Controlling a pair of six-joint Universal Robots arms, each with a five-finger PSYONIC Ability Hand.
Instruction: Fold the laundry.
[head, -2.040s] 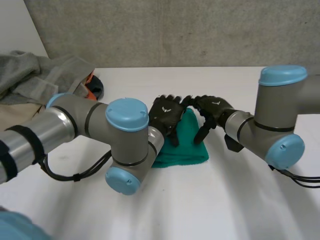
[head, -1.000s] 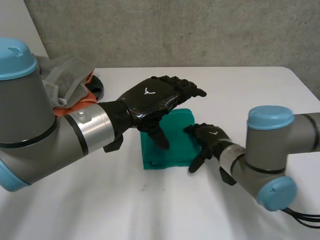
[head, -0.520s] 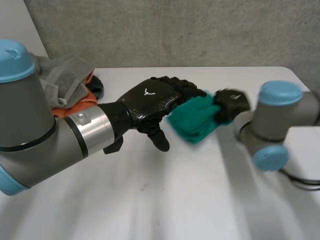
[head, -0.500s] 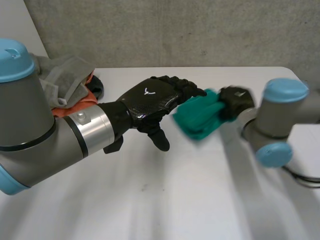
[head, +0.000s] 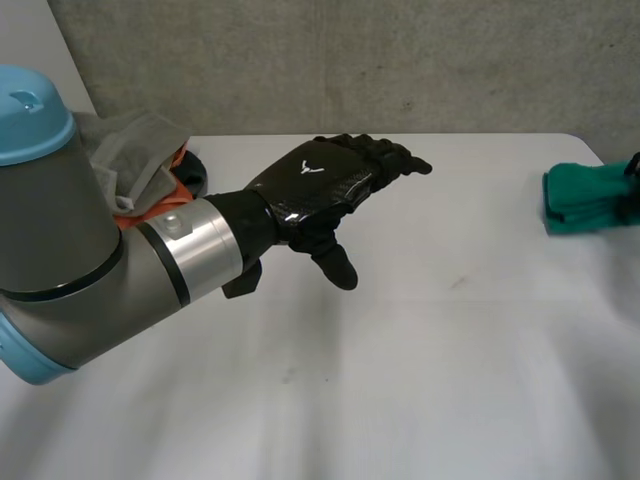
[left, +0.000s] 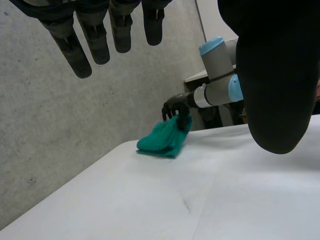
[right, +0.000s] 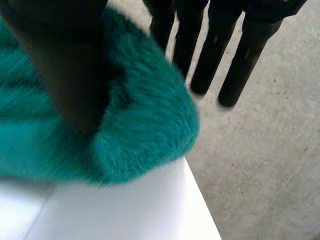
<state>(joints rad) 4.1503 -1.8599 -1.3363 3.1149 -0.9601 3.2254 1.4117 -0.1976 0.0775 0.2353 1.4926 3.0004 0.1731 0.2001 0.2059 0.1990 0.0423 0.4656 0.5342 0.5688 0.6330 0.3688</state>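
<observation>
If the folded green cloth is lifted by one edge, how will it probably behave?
Probably floppy: the folded green cloth bulges softly under the right robot hand. Its fuzzy pile likely resists slipping. The stacked layers may unfold.

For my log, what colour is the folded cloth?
The folded cloth is green, clearest in left wrist view.

The green cloth (head: 588, 198) sits at the right side of the surface (head: 450, 350) in the head view, its outer end cut off by the picture's edge. In the left wrist view it is small, and the right hand (left: 175, 106) pinching it covers its far end. In the right wrist view the cloth is blurred and the thumb hides part of its top, so its layers cannot be told. The left arm (head: 120, 270) hides the near part of the grey laundry pile (head: 130, 145) and much of an orange item (head: 150, 212) under it
</observation>
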